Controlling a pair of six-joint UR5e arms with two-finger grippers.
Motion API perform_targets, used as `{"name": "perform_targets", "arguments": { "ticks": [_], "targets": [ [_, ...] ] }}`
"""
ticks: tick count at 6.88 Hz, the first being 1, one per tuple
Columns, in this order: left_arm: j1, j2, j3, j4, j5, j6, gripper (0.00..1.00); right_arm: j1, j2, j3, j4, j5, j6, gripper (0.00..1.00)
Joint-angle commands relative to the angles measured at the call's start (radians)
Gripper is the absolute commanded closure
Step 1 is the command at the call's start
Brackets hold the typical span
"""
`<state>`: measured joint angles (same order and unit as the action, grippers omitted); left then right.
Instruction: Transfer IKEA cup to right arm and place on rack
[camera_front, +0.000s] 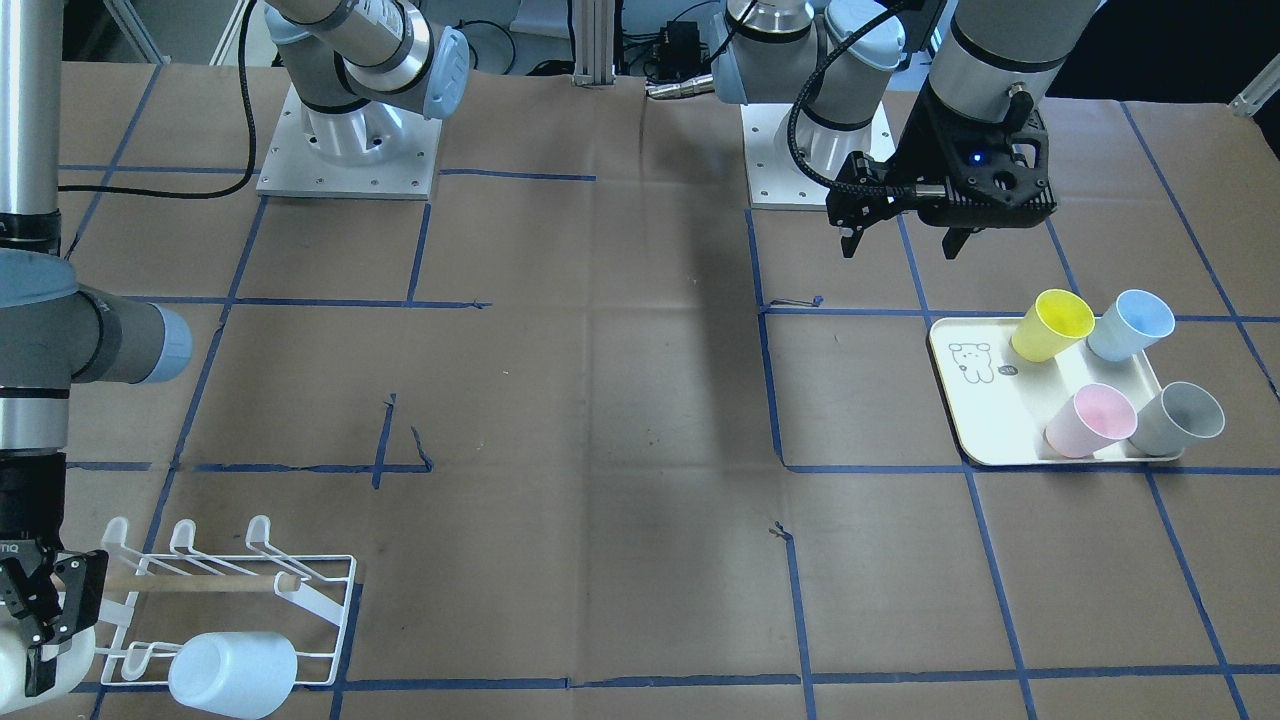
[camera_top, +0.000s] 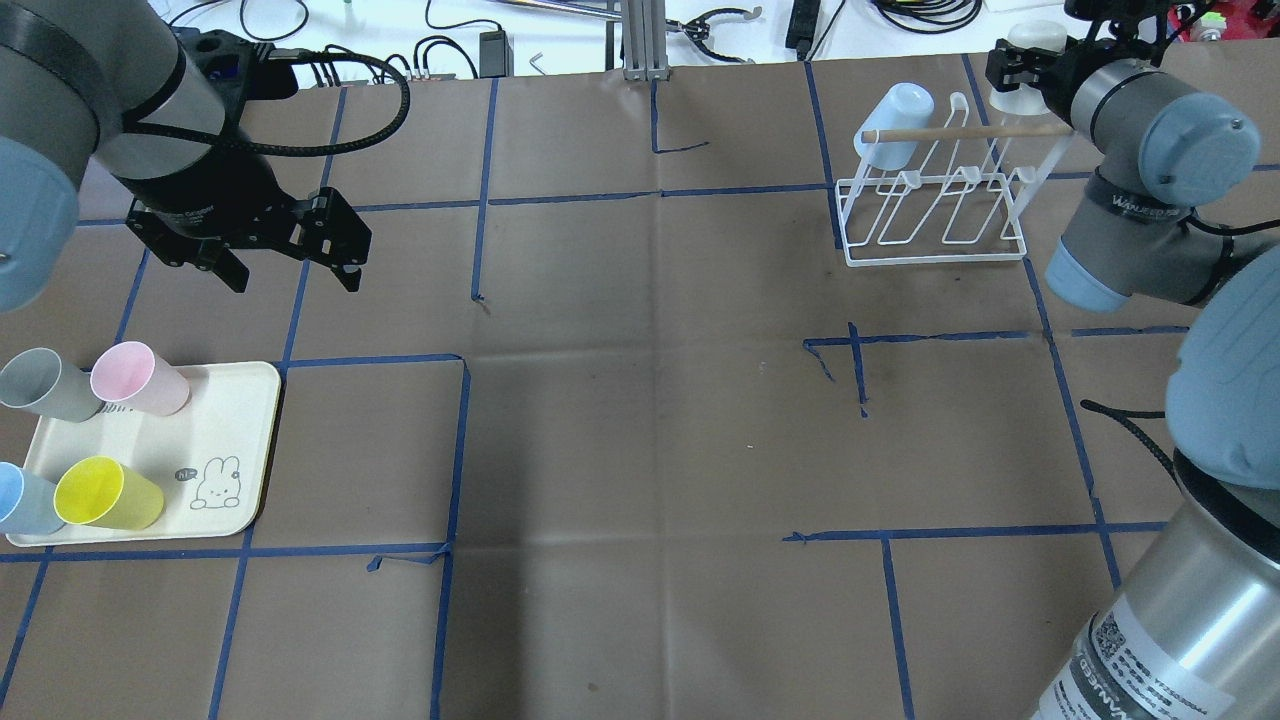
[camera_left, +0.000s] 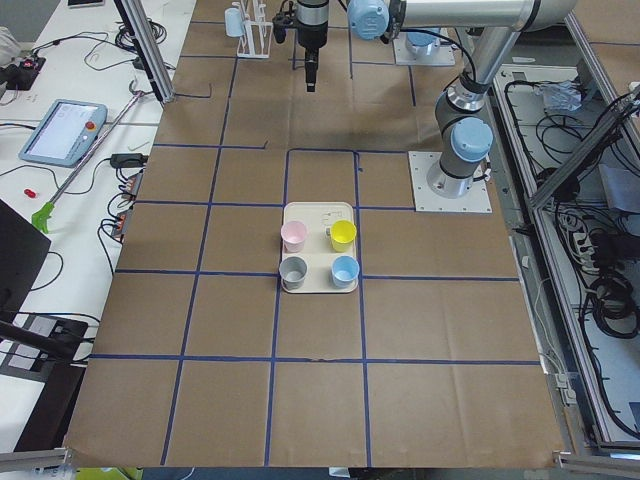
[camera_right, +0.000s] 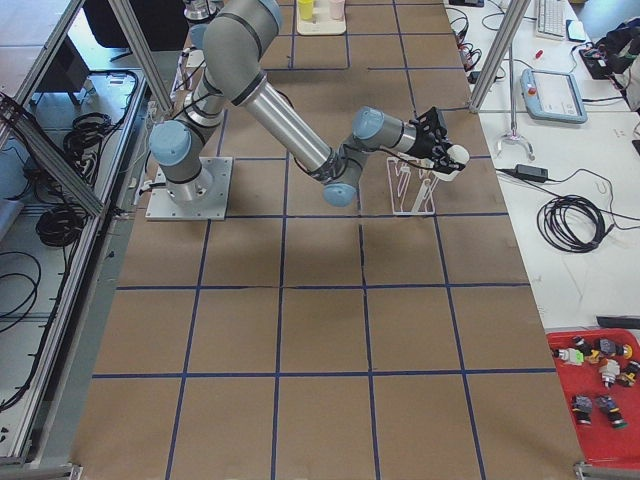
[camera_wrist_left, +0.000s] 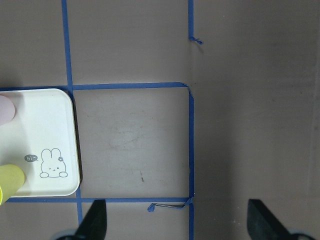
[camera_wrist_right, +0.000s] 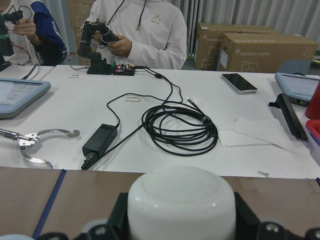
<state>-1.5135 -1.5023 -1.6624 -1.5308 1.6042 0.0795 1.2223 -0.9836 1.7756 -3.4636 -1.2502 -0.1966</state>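
Cups stand nearest the robot in the overhead view, on a cream tray with a rabbit drawing, at the table's left side. A yellow cup and a blue cup are in the nearer row, a pink cup and a grey cup behind them, all mouth up.

Just past the tray's far edge the left gripper hangs above bare brown paper. Its fingers point down and are spread wide, with nothing between them.

Farther off, at the table's far right, sits the white wire rack with a wooden dowel across its prongs. A pale blue-white cup leans tilted on the prong at the rack's end toward the table's middle.

At the rack's other end the right arm reaches in, and the right gripper is clamped on a white cup, its base facing the wrist camera. The cup is just beside the rack's outermost prongs; whether it touches them cannot be told.

Beyond the table edge lies a coiled black cable on a white bench.
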Motion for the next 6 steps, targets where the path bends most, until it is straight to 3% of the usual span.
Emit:
{"name": "perform_targets", "arguments": {
  "ticks": [1, 6],
  "targets": [
    [-0.002, -0.030, 0.035, 0.009, -0.013, -0.001, 0.01, -0.001, 0.002, 0.002, 0.000, -0.001, 0.017, 0.02],
    [-0.031, -0.053, 0.052, 0.009, -0.010, -0.024, 0.01, 0.002, -0.010, -0.007, 0.011, -0.005, 0.017, 0.00]
  ]
}}
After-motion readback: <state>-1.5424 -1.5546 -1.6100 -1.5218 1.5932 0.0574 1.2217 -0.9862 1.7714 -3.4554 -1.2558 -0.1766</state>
